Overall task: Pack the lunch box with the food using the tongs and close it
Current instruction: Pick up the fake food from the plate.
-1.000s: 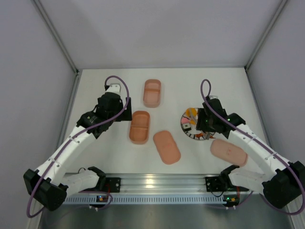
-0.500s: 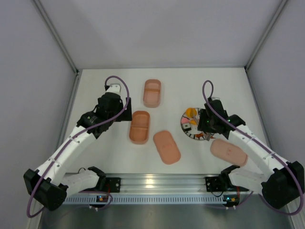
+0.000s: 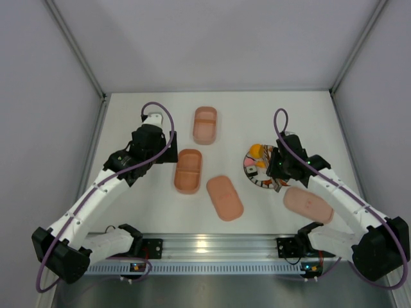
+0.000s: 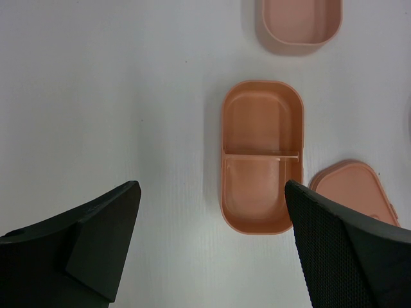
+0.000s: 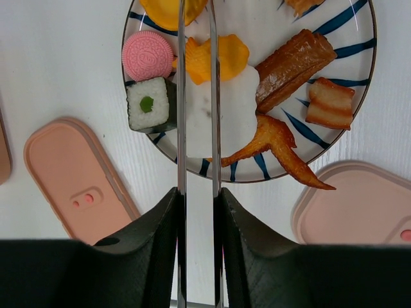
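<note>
Right gripper (image 5: 198, 199) clamps the slim shiny metal tongs (image 5: 181, 141), with the arms squeezed close. The long axis points straight ahead over the striped plate (image 5: 350, 48). A glossy orange piece (image 5: 225, 54) lies under the arms. The tips run off frame, so whether they pinch it is unclear. The matte pink divided tray (image 4: 262, 115) sits well to the left, under the wide-open left gripper (image 4: 209, 212).
</note>
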